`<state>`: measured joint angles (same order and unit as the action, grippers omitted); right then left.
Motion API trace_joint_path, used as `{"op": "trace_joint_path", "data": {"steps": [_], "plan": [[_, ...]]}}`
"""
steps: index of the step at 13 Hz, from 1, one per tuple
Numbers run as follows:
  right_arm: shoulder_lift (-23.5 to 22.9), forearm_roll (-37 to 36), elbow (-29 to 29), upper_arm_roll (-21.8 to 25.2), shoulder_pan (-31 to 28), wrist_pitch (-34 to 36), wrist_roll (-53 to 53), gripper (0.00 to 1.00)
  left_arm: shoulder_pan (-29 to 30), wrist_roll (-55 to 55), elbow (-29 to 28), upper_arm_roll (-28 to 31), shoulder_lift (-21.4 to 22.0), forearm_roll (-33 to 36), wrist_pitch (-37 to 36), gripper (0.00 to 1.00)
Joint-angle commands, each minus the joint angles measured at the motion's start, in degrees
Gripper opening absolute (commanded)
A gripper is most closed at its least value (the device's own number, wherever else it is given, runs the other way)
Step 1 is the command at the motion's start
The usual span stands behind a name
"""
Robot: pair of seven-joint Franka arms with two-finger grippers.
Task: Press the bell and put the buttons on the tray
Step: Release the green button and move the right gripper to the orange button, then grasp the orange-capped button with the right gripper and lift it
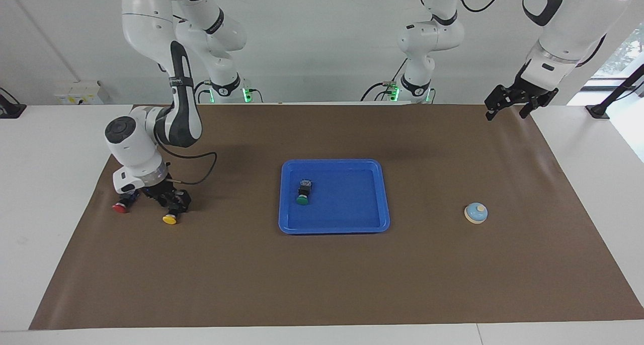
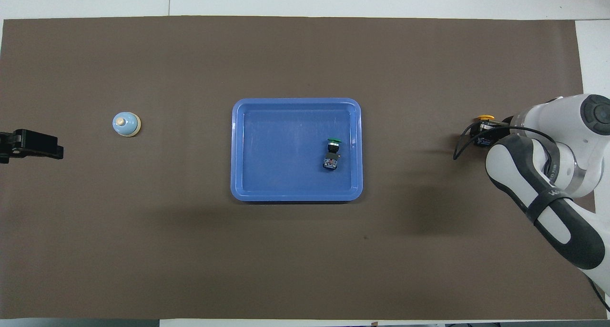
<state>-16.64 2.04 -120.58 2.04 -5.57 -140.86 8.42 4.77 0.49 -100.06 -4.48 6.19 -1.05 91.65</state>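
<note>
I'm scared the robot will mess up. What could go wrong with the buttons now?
The right gripper is down at the yellow button, and the red button lies close beside it, so it might get bumped away. The yellow button lies on its side, so it could slip or tip when lifted. Dropped near the green button on the tray, it could knock that one.

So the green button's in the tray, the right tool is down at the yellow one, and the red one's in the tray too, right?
Not quite. The red button is not in the tray; the facing view shows it on the table mat beside the yellow button, where the right tool is down. Only the green button lies in the tray.
</note>
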Motion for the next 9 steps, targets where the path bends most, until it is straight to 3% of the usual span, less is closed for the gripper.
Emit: {"op": "trace_joint_path", "data": {"steps": [1, 5, 9], "plan": [[0.4, -0.5, -0.6, -0.7, -0.5, -0.5, -1.7, 0.00, -0.2, 0.0, 0.0, 0.3, 0.3, 0.3, -0.4, 1.00], [1.3, -0.4, 2.3, -1.0, 1.3, 4.0, -1.5, 0.00, -0.2, 0.0, 0.0, 0.3, 0.3, 0.3, -0.4, 1.00], [1.1, -0.3, 15.8, -1.0, 10.0, 20.1, 6.5, 0.00, -0.2, 0.0, 0.0, 0.3, 0.3, 0.3, -0.4, 1.00]]}}
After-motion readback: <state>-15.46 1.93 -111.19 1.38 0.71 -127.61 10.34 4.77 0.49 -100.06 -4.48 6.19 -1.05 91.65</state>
